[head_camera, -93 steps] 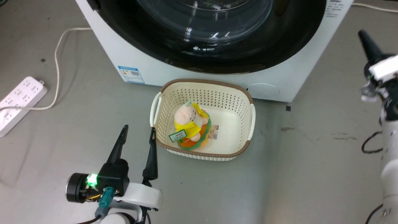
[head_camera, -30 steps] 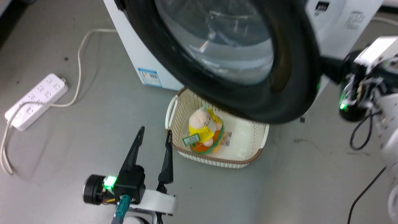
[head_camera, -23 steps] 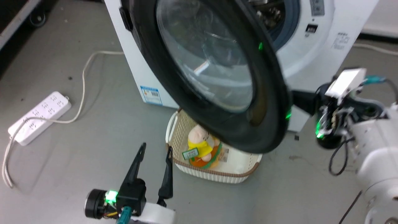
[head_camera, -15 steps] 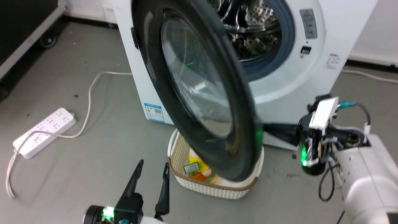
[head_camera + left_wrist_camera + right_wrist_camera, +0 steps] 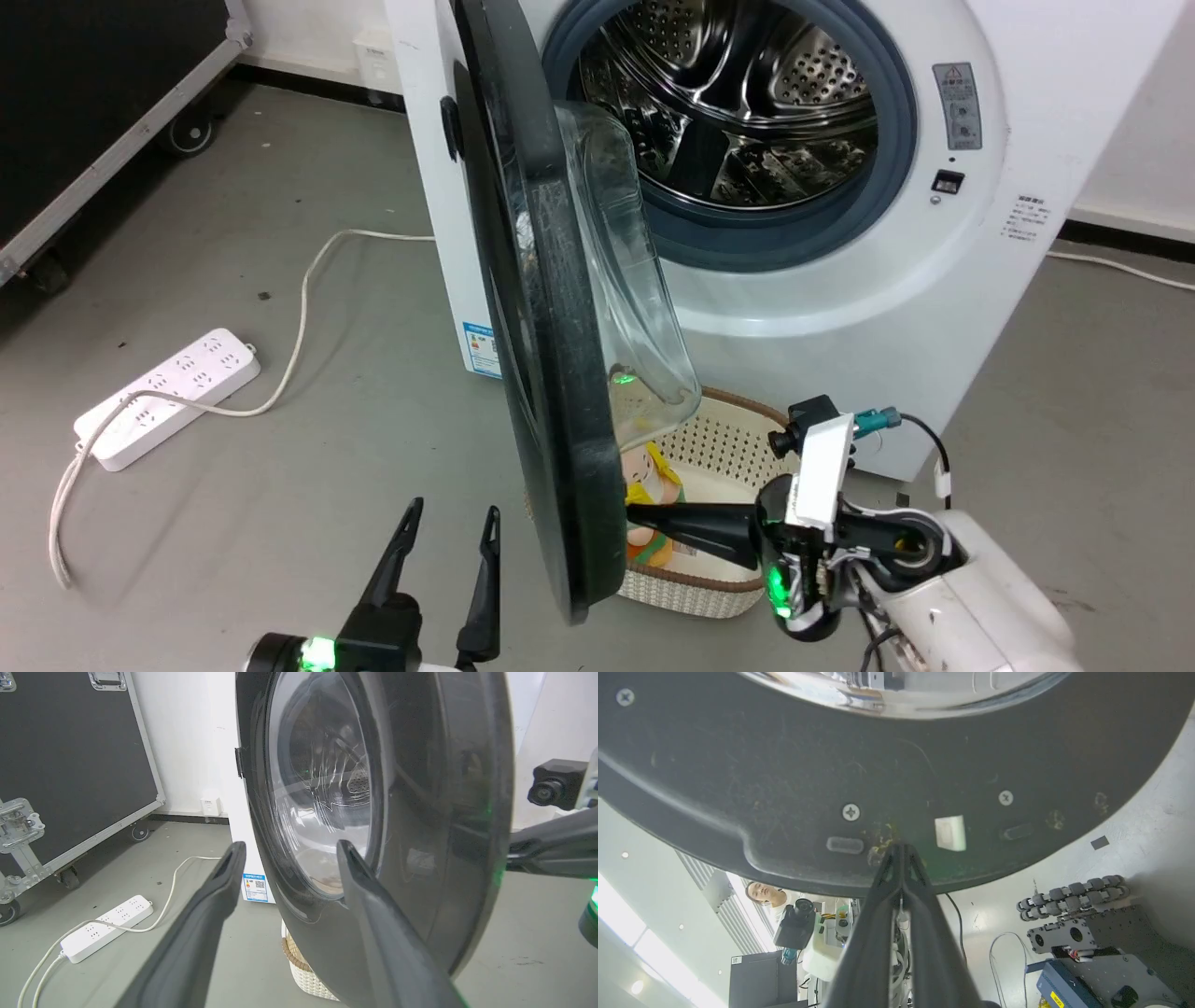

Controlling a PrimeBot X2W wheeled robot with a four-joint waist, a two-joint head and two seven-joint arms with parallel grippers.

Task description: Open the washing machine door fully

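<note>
Door position: the washing machine door (image 5: 551, 373) stood edge-on, about square to the white machine front, hinge on the side away from the right gripper (image 5: 639, 513).
Right gripper: fingers pressed together with nothing between them, tips against the door's inner face near its lower free rim; the nearer arm.
Left gripper: left gripper (image 5: 451, 509) empty, fingers spread, just off the outer face, not touching.
Key relation: the door lay straight ahead of the right fingertips, between both grippers; full opening probably called for a leftward push.
Materials: glossy black frame, scuffed and screw-studded inside; clear bulging glass bowl; perforated steel drum (image 5: 728, 121) beyond.
</note>
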